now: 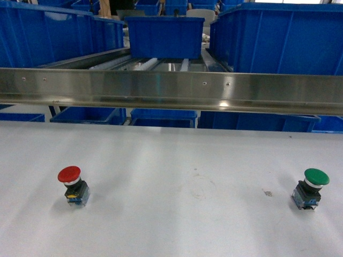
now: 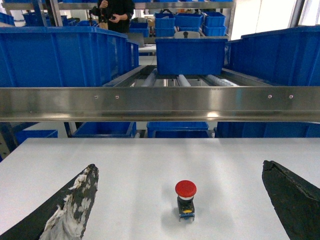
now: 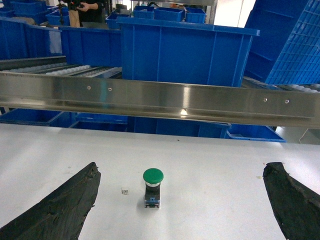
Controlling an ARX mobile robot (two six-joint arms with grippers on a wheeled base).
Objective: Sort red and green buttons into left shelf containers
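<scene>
Red button (image 1: 73,186): red mushroom cap, silver collar, dark base; stood upright on the white table (image 1: 171,214), left side.
Green button (image 1: 310,188): green cap, same build; stood far right.
Left gripper (image 2: 180,200): spread wide, nothing held.
Right gripper (image 3: 182,200): spread wide, nothing held.
Blue bins (image 1: 48,35): seen behind the steel rail (image 1: 171,91).

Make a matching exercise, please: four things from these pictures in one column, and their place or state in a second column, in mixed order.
Things:
1. red button
2. green button
3. left gripper
4. steel rail

Places or states:
A. open, red button ahead between its fingers
B. on the table's right side
C. crossing the view above the table
D. on the table's left side

Pairs: 1-D, 2-B, 3-A, 4-C
</scene>
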